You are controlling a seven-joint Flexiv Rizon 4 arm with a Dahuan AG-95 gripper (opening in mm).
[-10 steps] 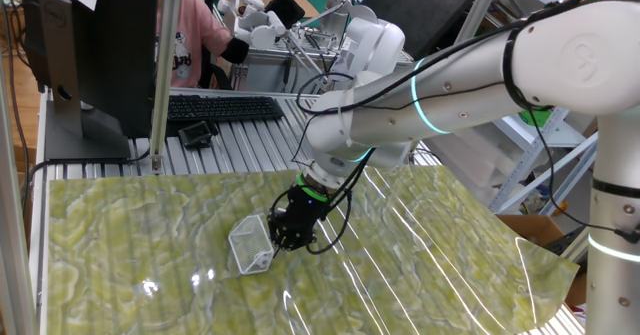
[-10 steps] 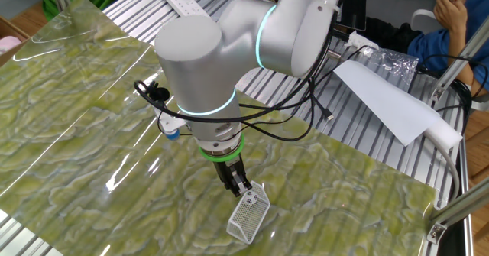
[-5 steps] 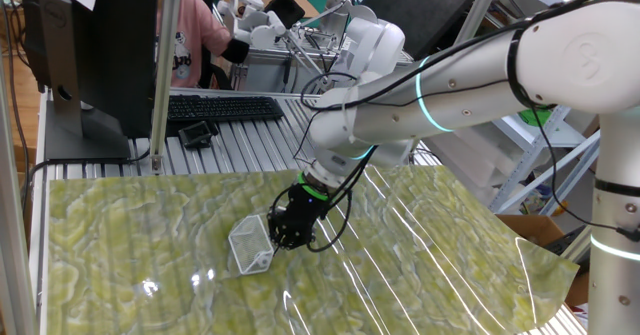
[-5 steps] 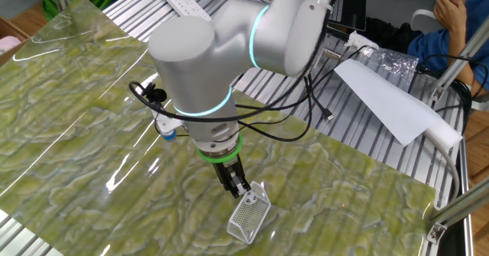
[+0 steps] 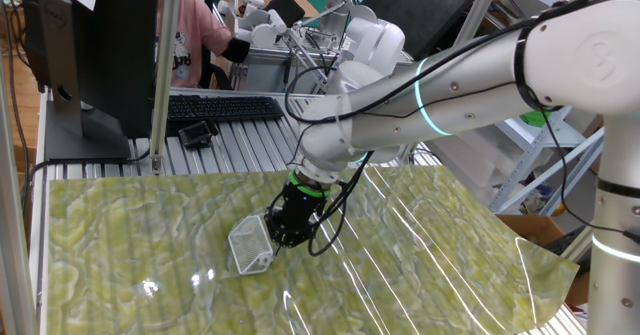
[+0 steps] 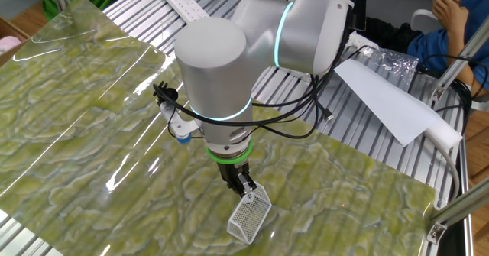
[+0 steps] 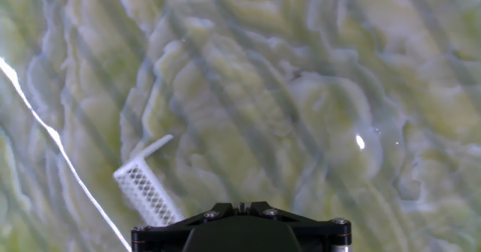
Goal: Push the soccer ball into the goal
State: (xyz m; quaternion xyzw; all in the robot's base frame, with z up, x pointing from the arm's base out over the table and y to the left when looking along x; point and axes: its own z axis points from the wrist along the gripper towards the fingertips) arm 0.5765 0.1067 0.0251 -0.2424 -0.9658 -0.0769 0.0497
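Observation:
The goal is a small white mesh wedge lying on the green patterned mat. It also shows in the other fixed view and at the lower left of the hand view. My gripper points down with its black fingers together, right at the goal's open side. In the hand view only its tips show at the bottom edge, closed with nothing between them. I cannot make out the soccer ball in any view; the mesh and the fingers hide that spot.
The green mat covers the table. A keyboard and monitor stand behind it on the slatted top. A remote and white paper lie beyond the mat. People sit at the far sides.
The arm's upper joints have swung a little, and the gripper has risen slightly at the goal's mouth. The goal has stayed in place.

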